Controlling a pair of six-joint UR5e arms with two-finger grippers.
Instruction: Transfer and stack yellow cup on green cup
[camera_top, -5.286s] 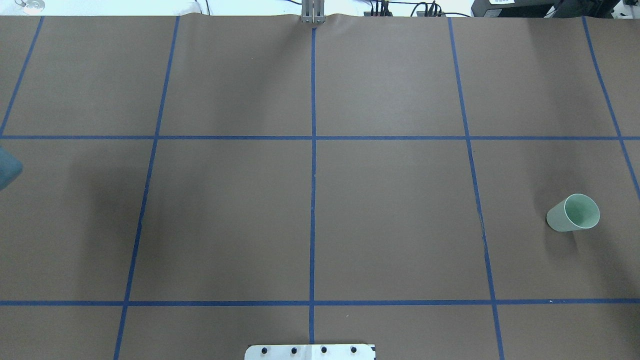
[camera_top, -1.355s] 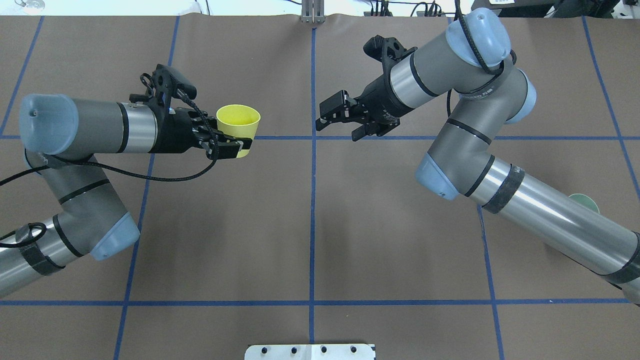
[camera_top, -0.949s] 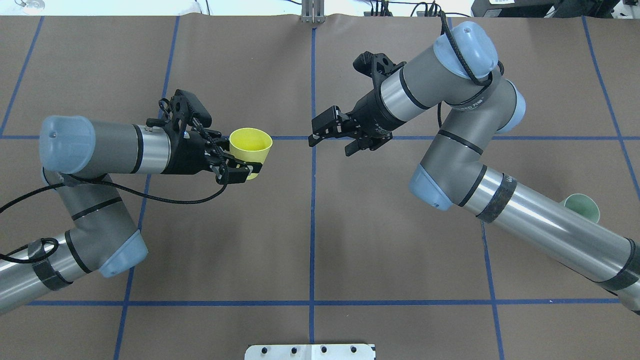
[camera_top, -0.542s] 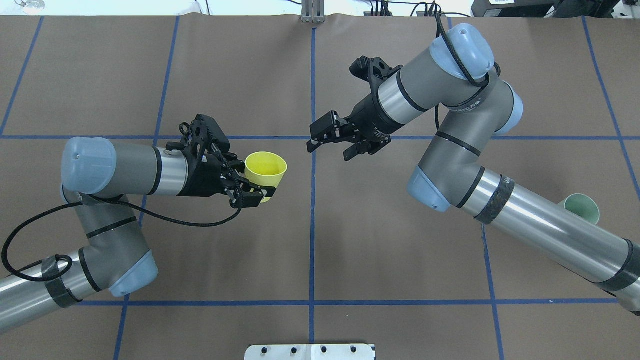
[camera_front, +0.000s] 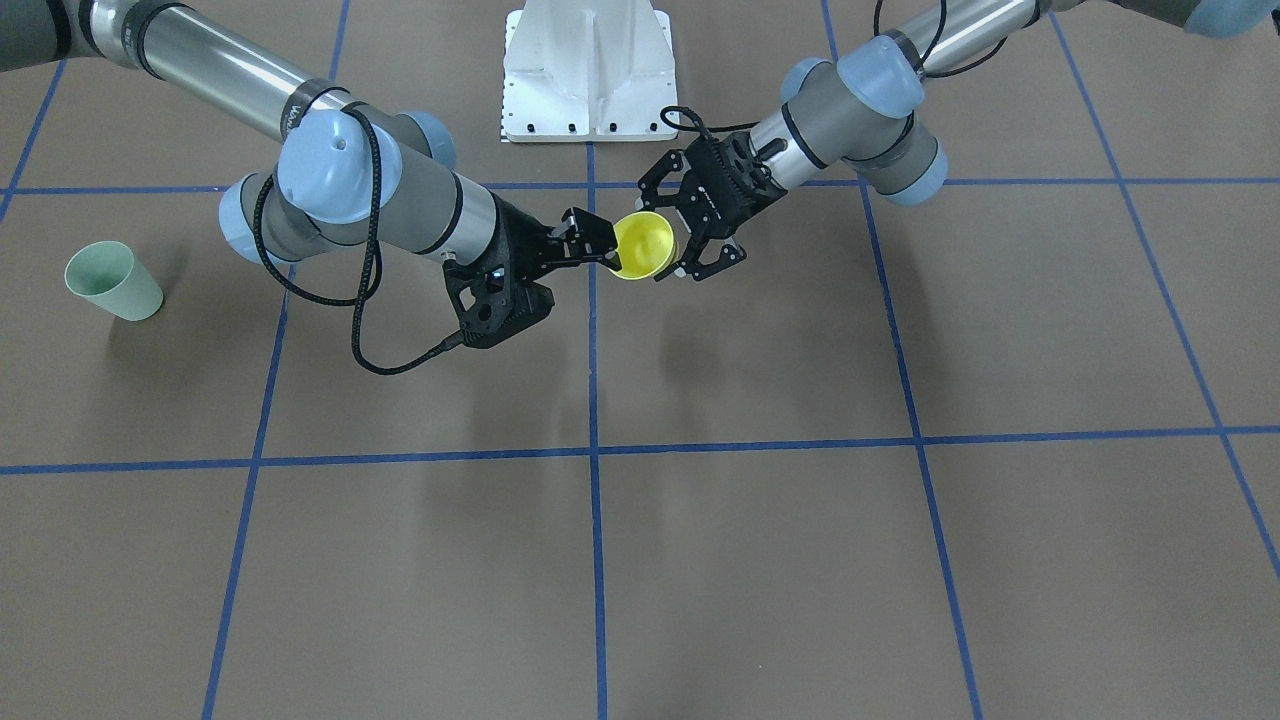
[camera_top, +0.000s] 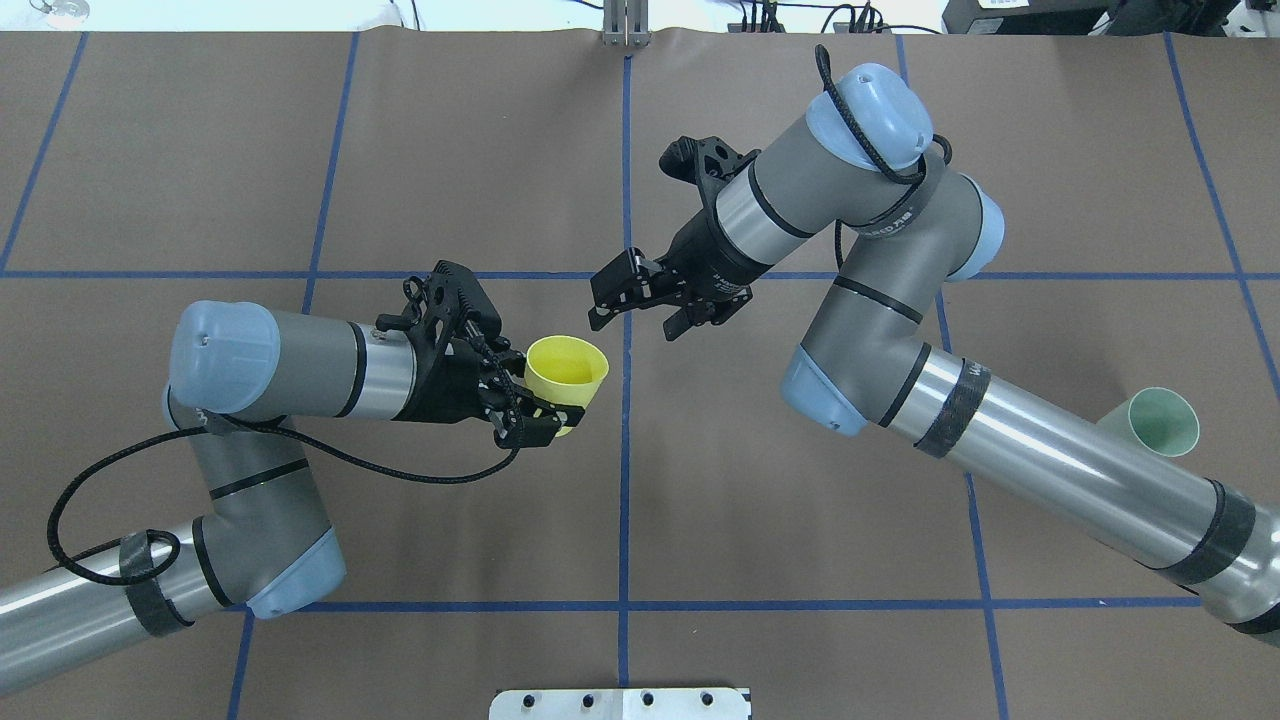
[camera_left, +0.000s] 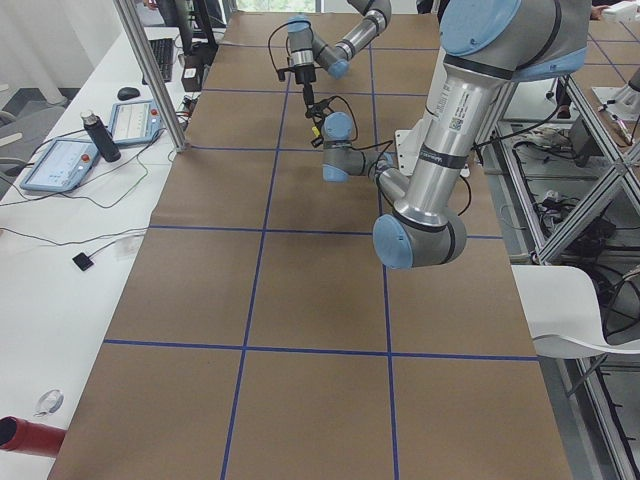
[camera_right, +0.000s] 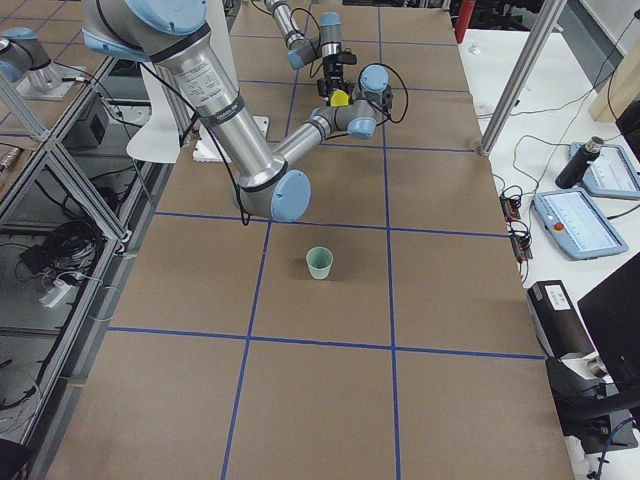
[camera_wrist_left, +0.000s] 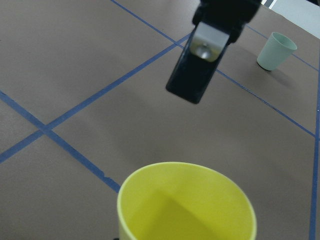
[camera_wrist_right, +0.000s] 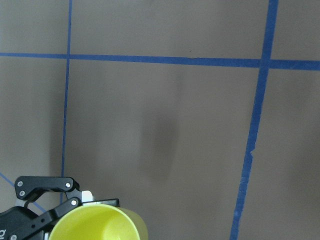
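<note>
The yellow cup (camera_top: 566, 372) is held upright above the table near the centre line, mouth up. My left gripper (camera_top: 538, 398) is shut on its side wall. The cup also shows in the front view (camera_front: 643, 244) and both wrist views (camera_wrist_left: 187, 205) (camera_wrist_right: 95, 225). My right gripper (camera_top: 642, 308) is open and empty, just beyond the cup's rim and not around it. One of its fingers (camera_wrist_left: 200, 65) hangs over the cup in the left wrist view. The green cup (camera_top: 1160, 422) stands upright at the far right, partly hidden by my right arm, plain in the front view (camera_front: 110, 281).
Brown paper with a blue tape grid (camera_top: 626, 450) covers the table. The white robot base plate (camera_top: 620, 703) sits at the near edge. A side desk with tablets and a bottle (camera_right: 578, 163) lies beyond the far edge.
My left arm has carried the yellow cup right and nearer the robot, towards the centre line. My right gripper, still open, has moved left and down towards it; the gap has closed.
</note>
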